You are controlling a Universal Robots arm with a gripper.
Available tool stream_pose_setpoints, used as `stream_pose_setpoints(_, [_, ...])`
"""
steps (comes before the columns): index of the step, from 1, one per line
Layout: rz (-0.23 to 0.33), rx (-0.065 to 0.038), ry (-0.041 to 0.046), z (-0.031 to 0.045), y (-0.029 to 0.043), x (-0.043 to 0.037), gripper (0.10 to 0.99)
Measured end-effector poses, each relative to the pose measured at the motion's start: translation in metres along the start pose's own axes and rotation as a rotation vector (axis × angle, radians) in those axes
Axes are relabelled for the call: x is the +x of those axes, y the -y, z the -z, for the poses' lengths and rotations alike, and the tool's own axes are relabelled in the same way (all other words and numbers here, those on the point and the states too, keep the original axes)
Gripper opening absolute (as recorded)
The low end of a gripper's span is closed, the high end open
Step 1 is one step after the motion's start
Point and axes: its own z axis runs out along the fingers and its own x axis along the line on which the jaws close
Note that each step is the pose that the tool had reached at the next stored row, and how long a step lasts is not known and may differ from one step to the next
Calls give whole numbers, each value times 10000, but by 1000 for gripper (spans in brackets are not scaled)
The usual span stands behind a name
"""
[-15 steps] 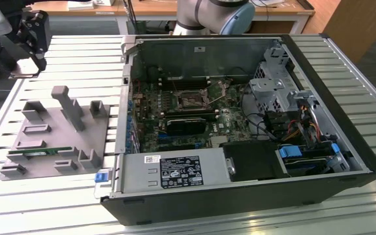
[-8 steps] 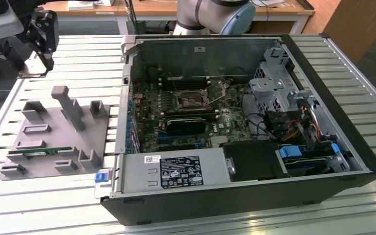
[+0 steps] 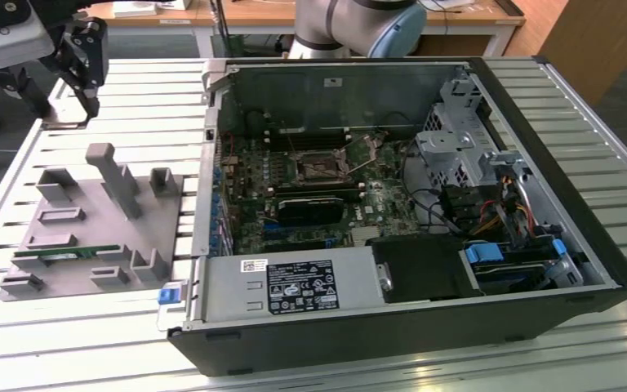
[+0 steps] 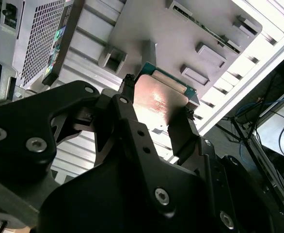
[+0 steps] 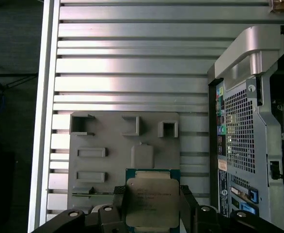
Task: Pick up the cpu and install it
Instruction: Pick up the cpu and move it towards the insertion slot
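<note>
Claw (image 4: 157,108) tight around the cpu (image 5: 150,199), near grey parts tray (image 5: 114,141) and open computer case (image 3: 423,336).

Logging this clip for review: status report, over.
Gripper shut on cpu. Cpu aloft over grey fixture plate, outside open computer case. Case wall between cpu and motherboard.
</note>
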Motion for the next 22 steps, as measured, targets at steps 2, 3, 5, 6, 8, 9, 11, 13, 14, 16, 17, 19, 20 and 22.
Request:
stream_pose_setpoints(2, [0, 0, 1, 1, 0, -27, 529])
stream_pose_setpoints(3, [0, 0, 0, 1, 0, -40, 529])
stream_pose_setpoints(5, [0, 0, 0, 2, 0, -70, 529])
stream_pose_setpoints(6, [0, -1, 1, 2, 0, -89, 529])
stream_pose_setpoints(8, [0, 0, 0, 4, 0, -135, 529])
stream_pose_setpoints(9, [-1, 1, 0, 5, -1, -155, 529])
stream_pose_setpoints(11, [0, 0, 0, 6, -1, -193, 529])
stream_pose_setpoints(13, [0, 0, 0, 7, -1, -230, 529])
stream_pose_setpoints(14, [0, 0, 1, 7, -1, -246, 529])
stream_pose_setpoints(16, [0, 0, 0, 8, -1, -277, 529])
stream_pose_setpoints(17, [0, 0, 0, 9, -1, -291, 529])
stream_pose_setpoints(19, [0, 0, 0, 9, -1, -319, 529])
stream_pose_setpoints(20, [0, 1, 0, 10, -1, -334, 529])
stream_pose_setpoints(22, [-1, 0, 0, 11, -2, -366, 529])
